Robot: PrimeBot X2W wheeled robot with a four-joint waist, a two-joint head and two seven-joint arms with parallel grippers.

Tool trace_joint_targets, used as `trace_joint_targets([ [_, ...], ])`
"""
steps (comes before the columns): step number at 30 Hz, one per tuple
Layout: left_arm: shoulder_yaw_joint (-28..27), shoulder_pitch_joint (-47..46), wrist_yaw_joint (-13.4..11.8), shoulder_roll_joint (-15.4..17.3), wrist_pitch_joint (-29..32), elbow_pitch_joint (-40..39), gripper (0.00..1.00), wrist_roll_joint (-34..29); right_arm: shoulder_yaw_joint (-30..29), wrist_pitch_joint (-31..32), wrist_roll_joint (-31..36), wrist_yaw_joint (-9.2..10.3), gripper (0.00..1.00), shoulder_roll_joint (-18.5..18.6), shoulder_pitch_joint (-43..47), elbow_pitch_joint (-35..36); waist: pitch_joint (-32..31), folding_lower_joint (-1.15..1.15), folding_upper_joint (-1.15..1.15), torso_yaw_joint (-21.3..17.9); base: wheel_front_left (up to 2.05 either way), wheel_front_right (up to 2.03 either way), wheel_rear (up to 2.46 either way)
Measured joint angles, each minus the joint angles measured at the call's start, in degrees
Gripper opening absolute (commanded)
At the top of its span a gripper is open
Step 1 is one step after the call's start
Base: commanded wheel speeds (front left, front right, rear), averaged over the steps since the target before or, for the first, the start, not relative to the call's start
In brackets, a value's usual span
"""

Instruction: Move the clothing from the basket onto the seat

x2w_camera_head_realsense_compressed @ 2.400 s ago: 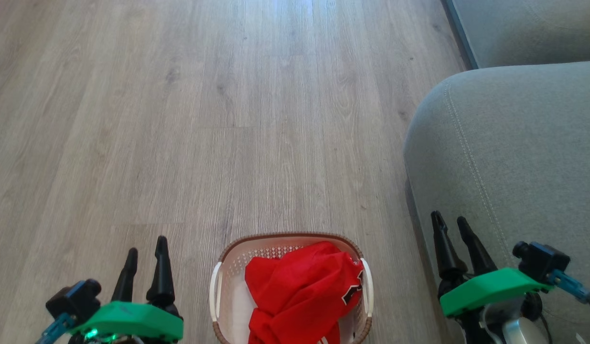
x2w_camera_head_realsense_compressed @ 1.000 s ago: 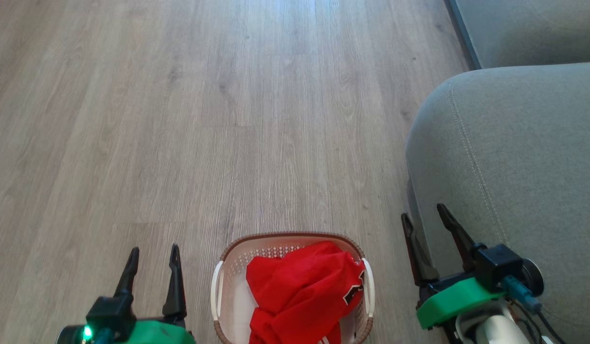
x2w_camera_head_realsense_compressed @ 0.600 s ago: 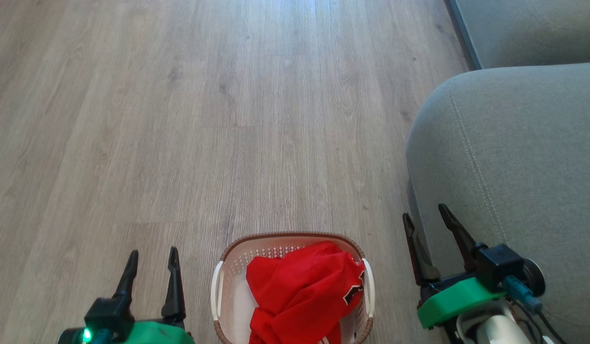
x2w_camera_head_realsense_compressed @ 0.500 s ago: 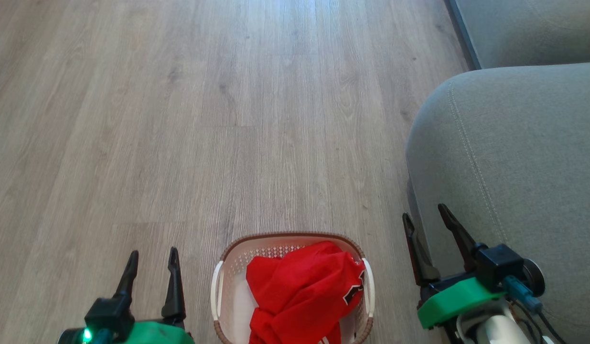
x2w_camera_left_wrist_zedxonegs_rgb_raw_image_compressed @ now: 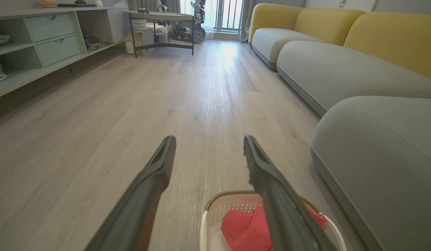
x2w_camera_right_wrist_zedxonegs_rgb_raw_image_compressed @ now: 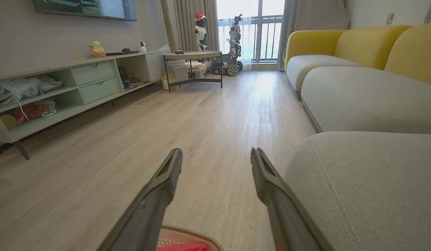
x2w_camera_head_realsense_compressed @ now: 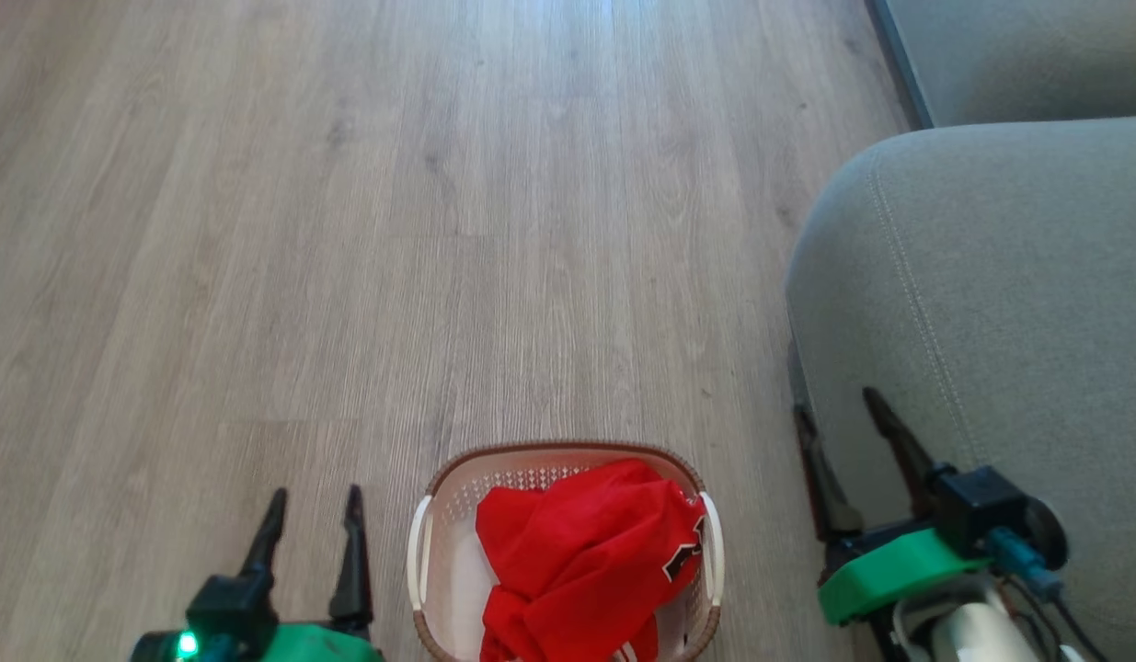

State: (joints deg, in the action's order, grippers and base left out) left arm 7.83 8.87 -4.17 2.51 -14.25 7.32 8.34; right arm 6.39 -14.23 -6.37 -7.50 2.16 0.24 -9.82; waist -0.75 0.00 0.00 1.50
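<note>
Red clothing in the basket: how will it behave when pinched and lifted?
Likely floppy: the clothing lies crumpled in soft folds, so it should drape and trail. Probably light for its bulk, being thin fabric. Trailing folds might catch the basket rim and tug it.

the wood floor (x2w_camera_head_realsense_compressed: 439, 230) ahead of the basket (x2w_camera_head_realsense_compressed: 568, 452) and out to its left lies bare, with wide room to pass. on the right the grey seat (x2w_camera_head_realsense_compressed: 991, 276) rises close beside the basket, leaving only a narrow strip of floor between them; the right pincer (x2w_camera_head_realsense_compressed: 836, 405) hangs spread there, its outer finger over the seat's rounded edge. the basket's top is unblocked above the heaped red clothing (x2w_camera_head_realsense_compressed: 577, 552), its white handles (x2w_camera_head_realsense_compressed: 418, 552) flanking the sides.
</note>
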Motion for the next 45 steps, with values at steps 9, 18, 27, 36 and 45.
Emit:
trace_joint_targets([
  [9, 3.57, -5.82, 2.88, 0.13, -0.01, 4.34, 1.0, -2.61, -5.95, -0.09, 2.32, 0.0, 1.0, 0.0, -3.27, 3.18, 5.84, 0.0, 0.0, 0.3, 0.0, 0.0, 0.0],
  [18, 10.59, -18.9, 4.46, 0.11, -0.02, 13.59, 1.0, -3.14, -10.22, -0.23, 4.2, 0.0, 1.0, 0.03, -10.48, 7.34, 16.0, 0.01, 0.0, 0.43, 0.0, 0.0, 0.0],
  [27, 22.5, -34.66, 5.25, -0.19, -0.02, 26.57, 1.0, -2.29, -11.54, -0.41, 4.95, 0.0, 1.0, 0.19, -20.02, 12.06, 29.77, 0.02, 0.0, 0.34, 0.0, 0.0, 0.0],
  [36, 33.66, -47.07, 4.59, -0.23, -0.02, 36.42, 1.0, 0.42, -10.06, -0.42, 5.32, 0.0, 1.0, 0.49, -26.18, 16.52, 42.13, 0.02, 0.0, 0.01, 0.0, 0.0, 0.0],
  [45, 41.95, -55.64, 3.68, -0.35, -0.03, 44.42, 1.0, 1.2, -8.95, -0.42, 5.3, -0.01, 1.0, 0.86, -28.25, 19.16, 50.07, 0.01, -0.01, -1.21, 0.0, 0.0, 0.0],
])
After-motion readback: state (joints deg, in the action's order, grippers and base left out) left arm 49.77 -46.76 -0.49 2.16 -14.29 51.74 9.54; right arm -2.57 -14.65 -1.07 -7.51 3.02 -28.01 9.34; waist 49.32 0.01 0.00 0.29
